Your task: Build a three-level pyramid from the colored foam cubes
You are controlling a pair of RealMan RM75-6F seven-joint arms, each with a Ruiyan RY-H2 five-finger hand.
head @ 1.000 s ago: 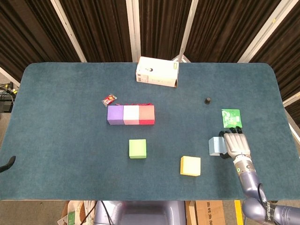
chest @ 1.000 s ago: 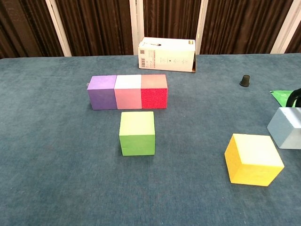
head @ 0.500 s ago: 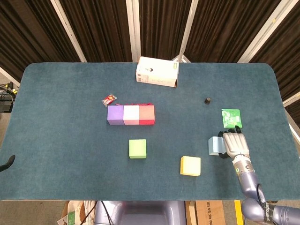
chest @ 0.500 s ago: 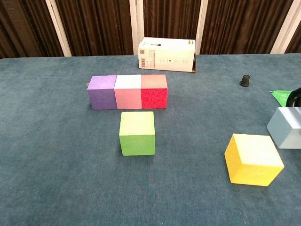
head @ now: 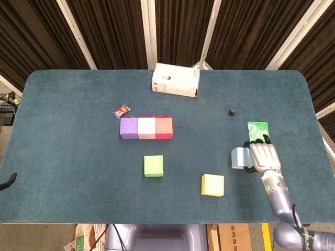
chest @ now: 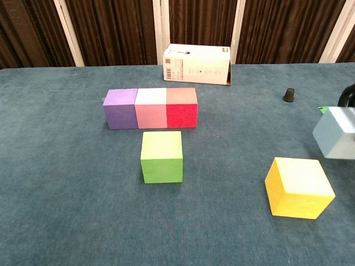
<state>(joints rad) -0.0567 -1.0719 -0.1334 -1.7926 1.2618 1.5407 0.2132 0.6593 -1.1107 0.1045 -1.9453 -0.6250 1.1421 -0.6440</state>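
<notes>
A light blue foam cube is sitting in the grip of the robot's right hand, fingers wrapped around it, at the table's right side. A yellow cube is lying nearby, a green cube further left. Purple, pink and red cubes are standing touching in a row mid-table.

I see open worktop left of the purple-pink-red row; green cube sits just in front of the row, narrow gap between; yellow cube lies near my right robot hand; white box and black cap block the far side.
</notes>
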